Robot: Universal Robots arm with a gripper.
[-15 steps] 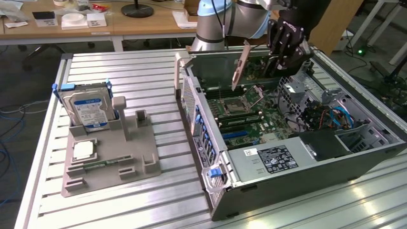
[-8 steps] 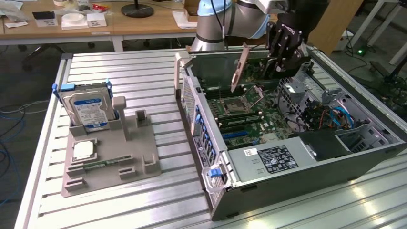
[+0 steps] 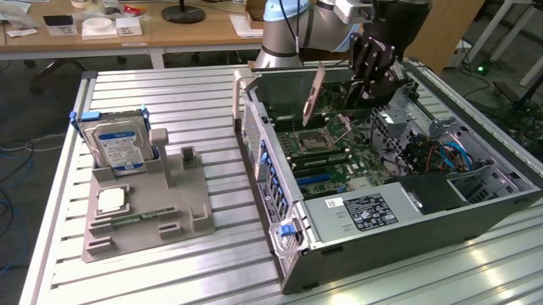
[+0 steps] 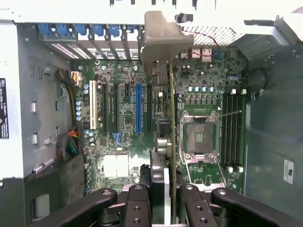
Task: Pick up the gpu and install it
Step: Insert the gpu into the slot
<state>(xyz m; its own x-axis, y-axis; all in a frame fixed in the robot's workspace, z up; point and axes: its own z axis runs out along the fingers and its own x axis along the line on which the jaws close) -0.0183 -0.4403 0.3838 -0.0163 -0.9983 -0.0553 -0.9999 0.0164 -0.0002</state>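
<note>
The gpu (image 3: pixel 314 95) hangs upright over the open computer case (image 3: pixel 280 254), its metal bracket end toward the exterior view's left. My gripper (image 3: pixel 371 81) is shut on it from above. In the wrist view the gpu (image 4: pixel 172 142) appears edge-on as a thin green board with a dark slab beside it. Its grey bracket (image 4: pixel 161 42) reaches toward the case's rear slots. The black fingers (image 4: pixel 139 205) of my gripper (image 4: pixel 165 205) clamp both faces. Below lies the motherboard (image 4: pixel 123 137) with a long blue slot (image 4: pixel 138 109), which sits to one side of the card's edge.
A grey fixture (image 3: pixel 182 219) at the exterior view's left holds a blue-labelled hard drive (image 3: pixel 119 143), a small chip (image 3: pixel 110 200) and a green memory stick (image 3: pixel 136 219). Inside the case are the processor socket (image 4: pixel 199 137), memory slots (image 4: pixel 232 132), power supply (image 3: pixel 365 213) and cables (image 3: pixel 454 155).
</note>
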